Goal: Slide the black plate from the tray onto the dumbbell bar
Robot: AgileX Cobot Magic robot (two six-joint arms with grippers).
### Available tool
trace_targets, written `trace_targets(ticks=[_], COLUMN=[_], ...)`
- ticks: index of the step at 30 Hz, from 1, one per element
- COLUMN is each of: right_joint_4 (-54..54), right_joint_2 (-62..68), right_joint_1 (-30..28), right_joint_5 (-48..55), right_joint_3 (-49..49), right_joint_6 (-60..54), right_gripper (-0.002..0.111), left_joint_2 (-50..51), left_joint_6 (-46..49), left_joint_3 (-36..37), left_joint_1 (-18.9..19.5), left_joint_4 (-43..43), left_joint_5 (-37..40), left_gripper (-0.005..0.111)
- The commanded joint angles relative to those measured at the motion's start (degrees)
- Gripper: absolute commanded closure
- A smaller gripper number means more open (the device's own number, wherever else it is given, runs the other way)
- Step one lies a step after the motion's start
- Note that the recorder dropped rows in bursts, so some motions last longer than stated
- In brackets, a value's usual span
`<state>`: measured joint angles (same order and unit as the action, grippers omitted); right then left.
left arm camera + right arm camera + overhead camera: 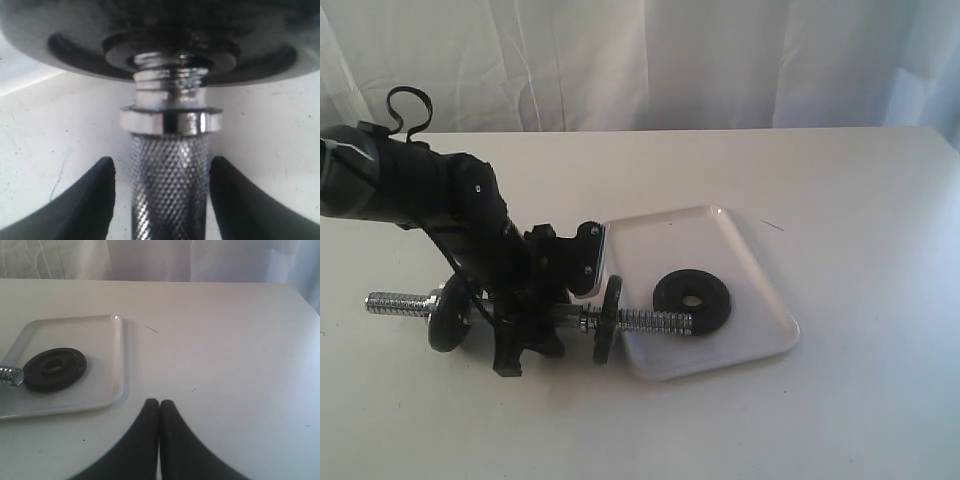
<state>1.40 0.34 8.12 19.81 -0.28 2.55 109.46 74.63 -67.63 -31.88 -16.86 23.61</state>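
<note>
My left gripper (162, 170) stands wide, straddling the dumbbell bar (170, 200) at its knurled grip. My right gripper (159, 412) is pressed closed above the table (240, 340). Farther off, the black plate (691, 302) lies flat on the tray (740, 235), at the bar's threaded end.

I read the black plate (55, 369) as matte black, the tray (75, 325) as glossy white. The dumbbell bar (169, 190) is chrome, with diamond knurling on the grip and ribbed threading at the ends. The left tool (161, 161) and right tool (159, 403) are black. The worktop (225, 340) is off-white, faintly speckled.
</note>
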Motion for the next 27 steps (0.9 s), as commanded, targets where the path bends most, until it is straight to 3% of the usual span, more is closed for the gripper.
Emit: trace_targets(ticks=[1, 8, 27], right_joint_4=[0.14, 0.14, 0.14], right_joint_2=[-0.34, -0.34, -0.34], right_joint_1=[-0.33, -0.33, -0.33], right_joint_5=[-0.14, -0.14, -0.14], right_joint_3=[0.28, 0.28, 0.28], right_joint_6=[0.23, 0.23, 0.23], right_gripper=[0.108, 0.108, 0.108], left_joint_2=[0.36, 0.36, -8.18], left_joint_6=[-0.32, -0.32, -4.25], left_joint_3=[-0.04, -0.04, -0.04], left_joint_1=[-0.20, -0.20, -0.20], left_joint_4=[-0.22, -0.22, -0.71], left_joint_5=[0.35, 0.35, -3.81], left_gripper=[0.067, 0.107, 0.107])
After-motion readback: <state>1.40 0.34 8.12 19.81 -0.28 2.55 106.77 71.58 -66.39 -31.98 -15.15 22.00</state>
